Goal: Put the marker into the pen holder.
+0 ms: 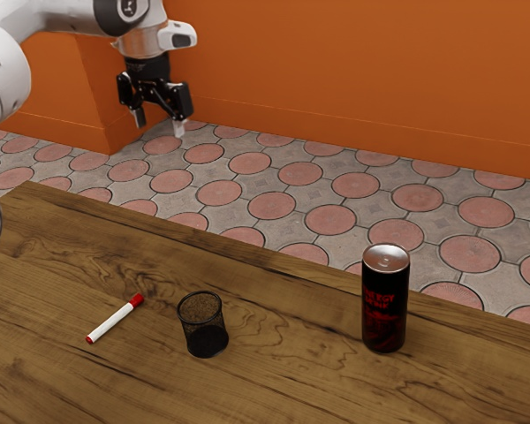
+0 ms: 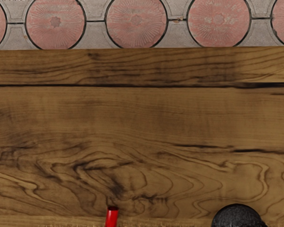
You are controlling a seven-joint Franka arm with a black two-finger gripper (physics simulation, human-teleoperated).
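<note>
And here's the gripper (image 1: 159, 126), high up in the exterior view, its two fingers spread wide with a clean gap between them! The arm (image 1: 146, 40) reaches in from about eleven o'clock, and the gripper hangs fingers down, well apart from everything on the table (image 1: 274, 389). Now to the marker (image 1: 113, 324), white with a red cap (image 1: 137, 300), lying flat on the wood, outside the pen holder (image 1: 203, 325)! From the holder, in the exterior view, it's over at nine o'clock, near but not touching, its cap pointing to two o'clock. The gripper sits high at about twelve o'clock from the marker. The holder itself stands upright, a black mesh cup (you can see right through its sides, folks)! And out at three o'clock from the holder, well apart, there's the energy drink can (image 1: 385, 305), upright, black with red lettering and a silver top. Over to the wrist view: the red cap peeks in, the dark round shape of the holder is near it, bare wood runs between them, and past the table's edge lie the round pink tiles (image 2: 136, 21) of the floor
</note>
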